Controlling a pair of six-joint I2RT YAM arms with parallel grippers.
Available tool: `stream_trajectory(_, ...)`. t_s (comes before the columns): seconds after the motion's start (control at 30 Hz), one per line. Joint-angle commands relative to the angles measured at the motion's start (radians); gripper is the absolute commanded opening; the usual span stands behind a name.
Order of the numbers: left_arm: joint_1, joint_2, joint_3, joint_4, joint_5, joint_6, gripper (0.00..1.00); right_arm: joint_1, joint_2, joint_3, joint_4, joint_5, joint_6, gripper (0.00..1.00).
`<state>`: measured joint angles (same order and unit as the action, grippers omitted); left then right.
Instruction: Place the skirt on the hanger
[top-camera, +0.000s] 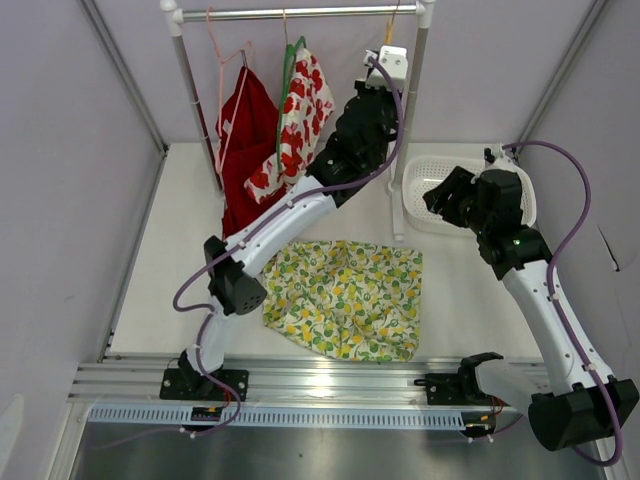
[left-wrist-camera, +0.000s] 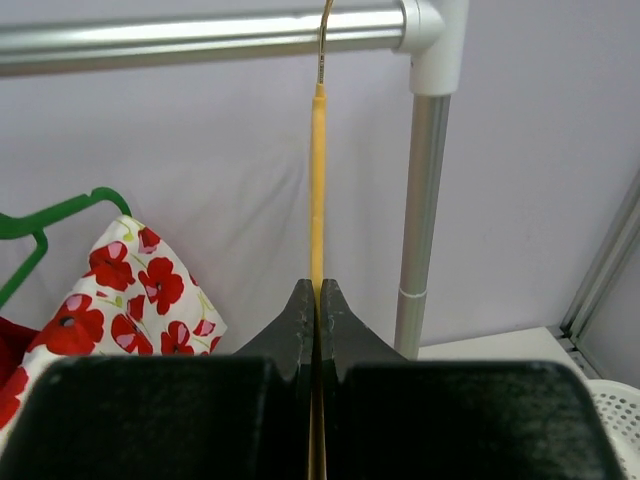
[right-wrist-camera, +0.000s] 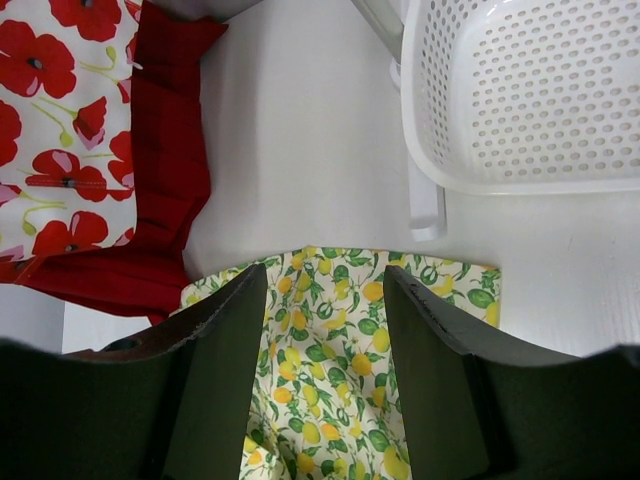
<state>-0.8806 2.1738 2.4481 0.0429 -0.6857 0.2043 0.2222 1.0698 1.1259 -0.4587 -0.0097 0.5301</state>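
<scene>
The skirt (top-camera: 345, 298), white with lemons and green leaves, lies flat on the table in front of the rack; the right wrist view shows its far edge (right-wrist-camera: 340, 370). The thin yellow hanger (left-wrist-camera: 317, 170) hangs by its hook from the right end of the rail (left-wrist-camera: 200, 35). My left gripper (left-wrist-camera: 317, 292) is raised to the rail and shut on the hanger's yellow frame, well below the hook. My right gripper (right-wrist-camera: 325, 285) is open and hovers by the white basket's left side, with nothing between its fingers.
On the rail's left part hang a red garment (top-camera: 245, 150) on a pink hanger (top-camera: 222, 80) and a white red-flowered garment (top-camera: 300, 125) on a green hanger (left-wrist-camera: 60, 215). The rack's right post (left-wrist-camera: 425, 200) stands beside a white perforated basket (right-wrist-camera: 500, 180).
</scene>
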Motion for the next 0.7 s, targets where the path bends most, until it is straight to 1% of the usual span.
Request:
stream_trajectory(0.0,0.003,-0.161,-0.041,0.054,0.051,0.014,0.0,-0.003,0.002,-0.002,0.048,-0.013,-0.021,0.56)
stream_trajectory(0.03,0.003,-0.176,-0.06,0.057,0.057,0.011,0.0,-0.004,0.001,-0.003,0.049,-0.015,-0.022,0.56)
stream_trajectory(0.07,0.003,-0.193,-0.114,0.06,0.067,0.009,0.0,-0.004,0.001,-0.005,0.052,-0.015,-0.022,0.56)
stream_trajectory(0.17,0.003,-0.262,-0.167,0.066,0.092,-0.008,0.0,-0.006,-0.001,-0.014,0.058,-0.013,-0.022,0.56)
stream_trajectory(0.2,0.003,-0.291,-0.217,0.063,0.101,-0.011,0.0,-0.006,0.002,-0.015,0.055,-0.013,-0.025,0.57)
stream_trajectory(0.27,0.002,-0.321,-0.259,0.038,0.12,-0.029,0.0,-0.006,0.005,-0.017,0.051,-0.012,-0.028,0.57)
stream_trajectory(0.3,0.002,-0.339,-0.306,0.04,0.142,-0.034,0.0,-0.006,0.002,-0.018,0.051,-0.01,-0.03,0.57)
stream_trajectory(0.43,0.002,-0.478,-0.49,0.067,0.218,-0.065,0.0,-0.009,-0.002,-0.017,0.038,-0.004,-0.033,0.57)
stream_trajectory(0.5,0.002,-0.523,-0.529,0.055,0.264,-0.083,0.0,-0.009,-0.004,-0.014,0.028,-0.004,-0.035,0.57)
stream_trajectory(0.53,0.002,-0.575,-0.596,0.052,0.285,-0.088,0.0,-0.011,-0.005,-0.009,0.022,-0.004,-0.036,0.57)
stream_trajectory(0.6,0.002,-0.632,-0.671,0.048,0.32,-0.117,0.0,-0.012,-0.013,-0.008,0.003,0.002,-0.039,0.57)
stream_trajectory(0.63,0.002,-0.693,-0.722,0.046,0.359,-0.138,0.0,-0.012,-0.024,-0.008,-0.009,0.004,-0.039,0.57)
stream_trajectory(0.67,0.002,-0.721,-0.747,0.035,0.377,-0.152,0.0,-0.015,-0.027,-0.008,-0.015,0.005,-0.042,0.57)
